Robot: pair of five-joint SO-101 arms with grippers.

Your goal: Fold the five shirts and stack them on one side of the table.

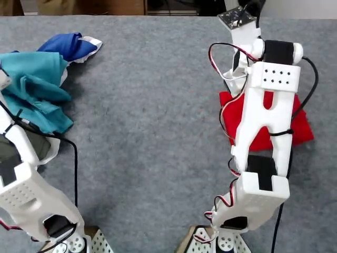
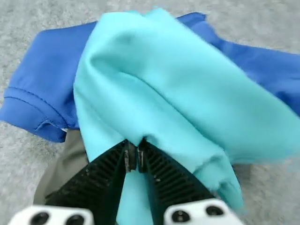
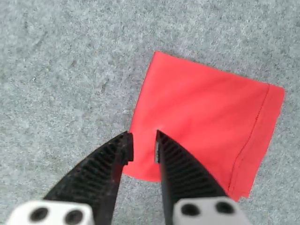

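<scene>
I found the grey felt-covered table carrying a flat folded red shirt on my right, and a crumpled teal shirt and blue shirt heaped together on my left.

Light falls soft and even from overhead across the grey worktop, bright and matte. The crumpled teal shirt throws a faint, soft-edged shadow on the felt just beside it, and the white arm over the red shirt darkens the cloth beneath a little. Seen from the left wrist, the teal folds hold gentle shading.
</scene>
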